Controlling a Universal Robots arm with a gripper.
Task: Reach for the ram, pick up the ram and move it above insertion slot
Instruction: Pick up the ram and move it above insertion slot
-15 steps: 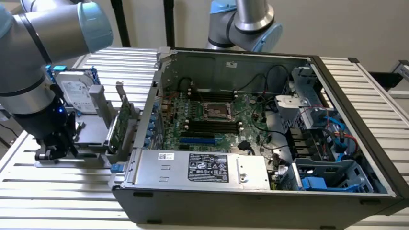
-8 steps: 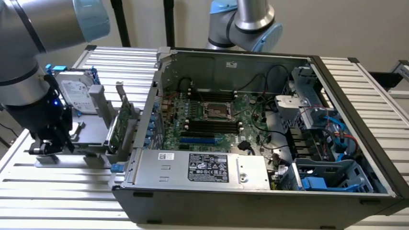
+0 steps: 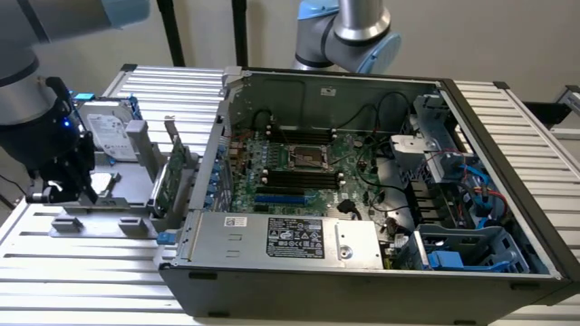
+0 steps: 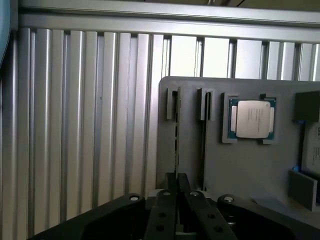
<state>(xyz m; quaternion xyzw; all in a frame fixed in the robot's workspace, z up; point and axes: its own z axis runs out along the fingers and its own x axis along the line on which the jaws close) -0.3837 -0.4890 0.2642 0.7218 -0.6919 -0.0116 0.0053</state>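
Gripper: the gripper (image 4: 176,179) has its black fingers drawn in narrow, the tips closed on the near end of the ram (image 4: 176,127) with the stick's edge between them.
Ram: seen edge-on in the wrist view, a thin dark line held upright by the gripper above the grey holder (image 4: 240,165), its far end clear of a small grey clip.
Neighbouring clip: just beside the ram, a second clip (image 4: 204,105) carries another thin dark edge; whether that is a second stick cannot be told.
Processor: a silver-capped chip (image 4: 251,118) on a green board lies flat in a recess of the holder, near the clips.
Arm: in the exterior view the gripper (image 3: 73,190) hangs low over the holder (image 3: 91,224) at the exterior view's left.
Hard drive: a silver drive (image 3: 104,132) stands propped in the holder behind the gripper.
Expansion card: a broad green card (image 3: 170,178) stands on edge between the holder and the computer case (image 3: 363,278).
Case: open on its side, showing the green motherboard (image 3: 340,146) and a silver power supply (image 3: 281,238) at the near wall.
Insertion slots: long black slots (image 3: 303,178) run across the motherboard, well apart from the gripper.
Table: ribbed aluminium slats (image 4: 75,125) carry holder and case alike.
Second arm: a blue-and-silver joint (image 3: 349,30) rises behind the case.
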